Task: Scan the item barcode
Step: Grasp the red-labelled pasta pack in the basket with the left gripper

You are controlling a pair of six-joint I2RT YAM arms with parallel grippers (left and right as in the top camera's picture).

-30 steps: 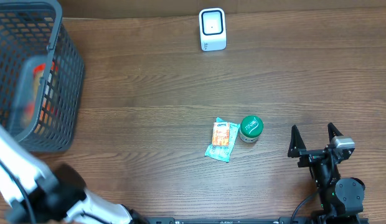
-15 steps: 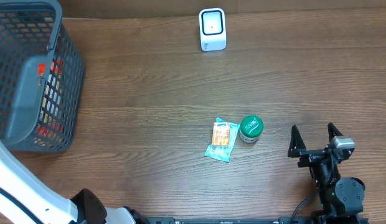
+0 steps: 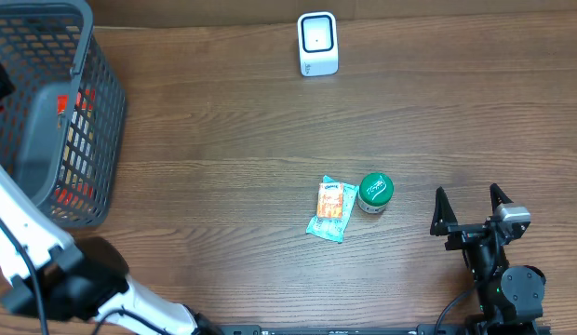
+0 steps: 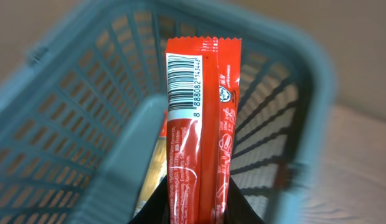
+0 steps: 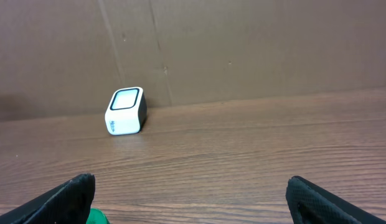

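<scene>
- The left claw [image 4: 196,208] was closed tight on the lower end of a red packet [image 4: 196,112], one black finger [image 4: 157,208] on each side of it.
- The red packet stood upright in that grip, directly above the open mouth of the basket [image 4: 68,124] and clear of its rim.
- The barcode [image 4: 179,78] sat on the white panel at the packet's upper left, facing the left wrist camera (the digits under it were partly legible).
- The basket, grey mesh, stood on the worktop [image 3: 223,121] at its far left corner.
- Red and orange goods [image 3: 70,107] showed through the basket's mesh wall; what they were could not be told.
- The left arm [image 3: 28,233], white, ran from the near edge up along the basket's near side.
- The scanner [image 3: 317,44], a small white block with a dark-framed pale window, stood well to the right of the basket, by the cardboard back wall.
- A snack packet [image 3: 332,209] lay flat, well to the right of the basket and nearer the robot than it.
- A green-lidded jar [image 3: 375,191] stood upright, touching or just beside the snack packet on the side away from the basket.
- The right claw [image 3: 468,200] was spread to its full width and gripped nothing; it hung low over the worktop, farther from the basket than the jar, pointing towards the back wall.
</scene>
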